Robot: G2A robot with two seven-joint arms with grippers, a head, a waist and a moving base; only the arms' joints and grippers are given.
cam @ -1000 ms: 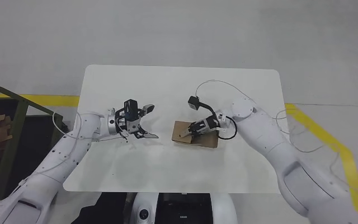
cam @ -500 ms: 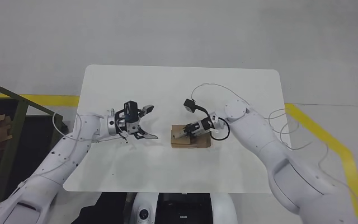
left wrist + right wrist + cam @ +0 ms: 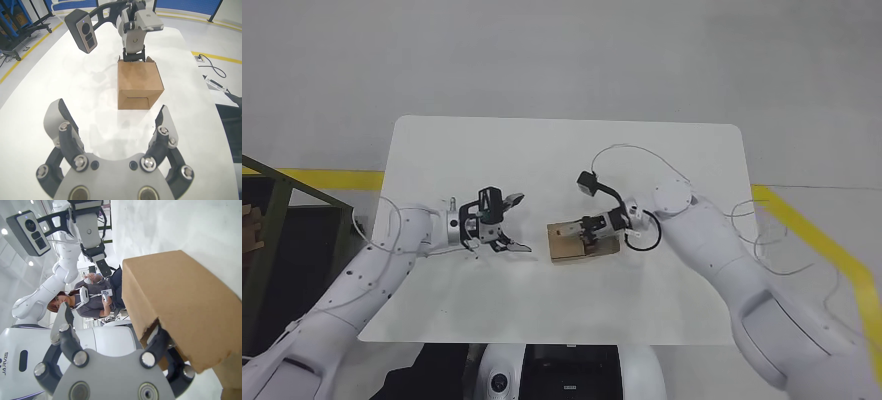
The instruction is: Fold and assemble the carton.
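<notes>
Roughly central on table, carton on its side, long axis gripper to gripper — tucked end toward left gripper, jaws wide, apart; open end partly hidden by right gripper — jaws spread, one finger inside.

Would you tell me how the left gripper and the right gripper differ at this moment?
The left gripper is clear of the carton, facing its closed end; the right gripper is at the carton's open end. The left gripper's fingers are both free, while one of the right gripper's fingers reaches inside the carton. Both are open.
</notes>
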